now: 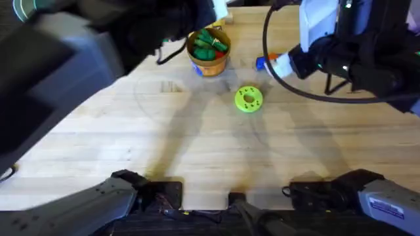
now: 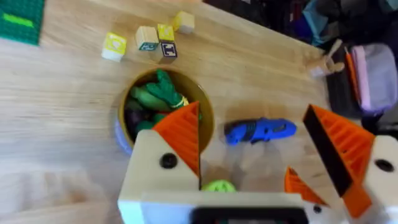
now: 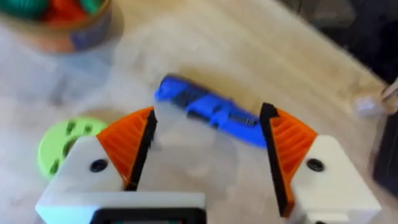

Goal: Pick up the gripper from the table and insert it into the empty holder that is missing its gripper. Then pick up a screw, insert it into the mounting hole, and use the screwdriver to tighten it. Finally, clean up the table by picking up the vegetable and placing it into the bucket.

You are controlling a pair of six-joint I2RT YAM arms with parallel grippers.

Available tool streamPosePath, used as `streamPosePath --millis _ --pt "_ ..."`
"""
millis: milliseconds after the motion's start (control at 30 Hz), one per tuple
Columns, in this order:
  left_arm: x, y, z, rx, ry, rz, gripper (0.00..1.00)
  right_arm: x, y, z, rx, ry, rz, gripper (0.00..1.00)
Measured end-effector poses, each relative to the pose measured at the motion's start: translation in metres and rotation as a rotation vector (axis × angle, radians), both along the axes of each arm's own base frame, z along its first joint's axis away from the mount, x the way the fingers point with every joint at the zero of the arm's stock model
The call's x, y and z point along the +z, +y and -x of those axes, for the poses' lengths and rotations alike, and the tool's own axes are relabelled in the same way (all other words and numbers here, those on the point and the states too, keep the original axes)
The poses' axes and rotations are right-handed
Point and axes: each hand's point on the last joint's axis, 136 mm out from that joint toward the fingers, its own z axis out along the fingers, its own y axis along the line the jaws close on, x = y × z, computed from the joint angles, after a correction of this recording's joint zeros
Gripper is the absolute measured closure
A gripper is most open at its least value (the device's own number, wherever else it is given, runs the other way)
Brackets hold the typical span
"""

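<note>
Vegetable [image 2: 158, 93] lies inside bucket [image 2: 208, 118] (wooden table).

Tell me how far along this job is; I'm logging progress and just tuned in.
Cleanup looks done: green vegetable lies in the bucket. Nothing is in hand: the left gripper and right gripper are both open and empty, the right over the blue screwdriver on the table. Whether insertion and screw steps got finished can't be told here.

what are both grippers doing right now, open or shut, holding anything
Left gripper: open, holding nothing, above the bucket.
Right gripper: open, holding nothing, over the screwdriver.
</note>
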Motion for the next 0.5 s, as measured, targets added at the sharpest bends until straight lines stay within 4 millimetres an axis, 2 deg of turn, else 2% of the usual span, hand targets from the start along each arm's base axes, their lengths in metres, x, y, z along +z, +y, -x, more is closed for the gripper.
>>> streamPosePath --millis 100,167,333,367,500 --pt "0.019 0.015 0.036 -0.054 -0.013 -0.095 0.006 -0.002 -0.007 0.022 -0.018 0.098 0.01 0.009" --pt "0.019 0.027 0.062 -0.091 0.011 -0.165 0.006 0.005 -0.011 0.033 -0.04 0.139 -0.002 0.01" --pt "0.001 0.057 0.125 -0.172 0.125 -0.332 0.005 0.039 -0.02 0.061 -0.123 0.181 -0.081 0.01" --pt "-0.005 0.073 0.151 -0.186 0.163 -0.4 0.005 0.054 -0.027 0.081 -0.165 0.183 -0.13 0.01" --pt "-0.004 0.087 0.17 -0.18 0.166 -0.45 0.005 0.061 -0.034 0.103 -0.208 0.188 -0.178 0.01"
